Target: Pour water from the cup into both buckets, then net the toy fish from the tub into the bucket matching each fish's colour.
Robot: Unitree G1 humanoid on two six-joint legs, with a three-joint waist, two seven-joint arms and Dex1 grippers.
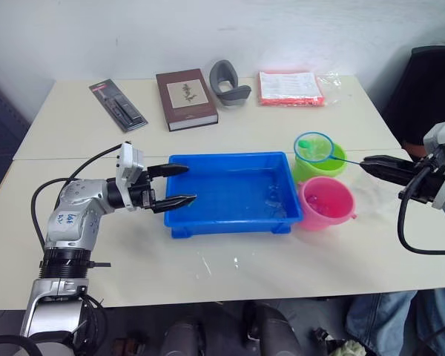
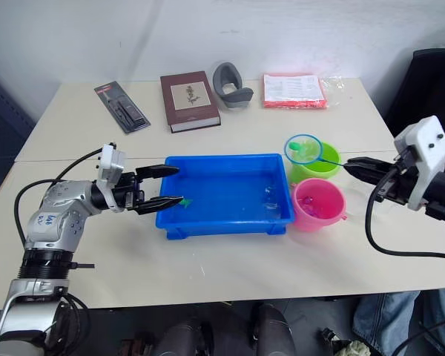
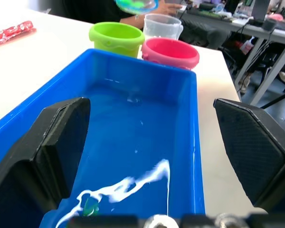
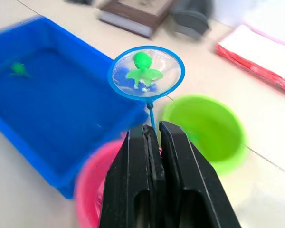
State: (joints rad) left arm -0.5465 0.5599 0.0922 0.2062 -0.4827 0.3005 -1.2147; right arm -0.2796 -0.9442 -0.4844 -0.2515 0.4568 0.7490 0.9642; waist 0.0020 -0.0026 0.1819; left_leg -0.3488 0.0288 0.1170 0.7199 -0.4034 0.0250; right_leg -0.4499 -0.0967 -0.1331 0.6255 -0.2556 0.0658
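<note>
Right claw (image 4: pixel 152 137) clenched on the thin handle of the net (image 4: pixel 146 74), hoop held just above the green bucket (image 1: pixel 319 165) at its tub-side edge, with a green fish (image 4: pixel 142 71) lying in the mesh. Left claw (image 1: pixel 179 185) released, jaws wide apart, hovering above the left end of the tub (image 1: pixel 230 222) and gripping nothing.

Judged well into the netting stage. Pouring seemingly finished: clear cup (image 3: pixel 162 26) parked on the desk behind the buckets, out of either claw; water level inside the buckets hard to confirm. Pink bucket (image 1: pixel 326 202) standing just beside the tub's right end, touching or nearly touching the green one, and already holding pink shapes, probably fish, count unclear. Green bucket's contents not readable.

Still to do, by this reading: tip the netted green fish into the green bucket, then return for at least one more green fish (image 2: pixel 185 201) floating near the tub's left end by the open claw. A small pale glint (image 1: pixel 271 194) near the tub's right end, too faint to name. No pink fish discernible in the tub.
</note>
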